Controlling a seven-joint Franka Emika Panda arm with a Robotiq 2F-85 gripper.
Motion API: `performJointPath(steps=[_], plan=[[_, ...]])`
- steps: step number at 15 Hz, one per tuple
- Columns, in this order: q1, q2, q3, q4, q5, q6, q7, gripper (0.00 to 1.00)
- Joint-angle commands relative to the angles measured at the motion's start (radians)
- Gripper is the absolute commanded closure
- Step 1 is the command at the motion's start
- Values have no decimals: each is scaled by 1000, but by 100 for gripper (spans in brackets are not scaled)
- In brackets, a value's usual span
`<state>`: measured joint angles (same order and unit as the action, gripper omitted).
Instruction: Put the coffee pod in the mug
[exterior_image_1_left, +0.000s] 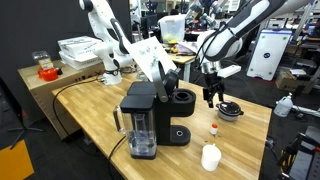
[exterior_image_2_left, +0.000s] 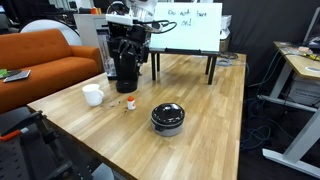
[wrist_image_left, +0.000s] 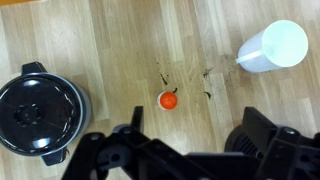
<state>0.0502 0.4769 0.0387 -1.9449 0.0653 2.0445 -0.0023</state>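
The coffee pod (wrist_image_left: 168, 99), a tiny white capsule with an orange-red top, stands on the wooden table. It shows in both exterior views (exterior_image_1_left: 214, 130) (exterior_image_2_left: 131, 102). The mug (wrist_image_left: 272, 45), a small plain white cup, stands a short way from it and is seen in both exterior views (exterior_image_1_left: 210, 156) (exterior_image_2_left: 92, 95). My gripper (wrist_image_left: 195, 128) is open and empty. It hangs well above the table, with the pod just beyond its fingertips in the wrist view. It also shows in an exterior view (exterior_image_1_left: 210, 97), above the pod and next to the black dish.
A black round dish with a lid (wrist_image_left: 40, 110) (exterior_image_1_left: 230, 110) (exterior_image_2_left: 167, 118) sits near the pod. A black coffee machine (exterior_image_1_left: 150, 115) (exterior_image_2_left: 125, 65) with a clear water tank stands on the table. A spray bottle (exterior_image_1_left: 285, 104) is by the table edge.
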Motion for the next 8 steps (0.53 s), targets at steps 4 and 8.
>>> performJointPath(steps=[4,8], plan=[[-3,-2,7,-6,1,19,-9,0],[-11,54,13,17,1,47,-42,0]])
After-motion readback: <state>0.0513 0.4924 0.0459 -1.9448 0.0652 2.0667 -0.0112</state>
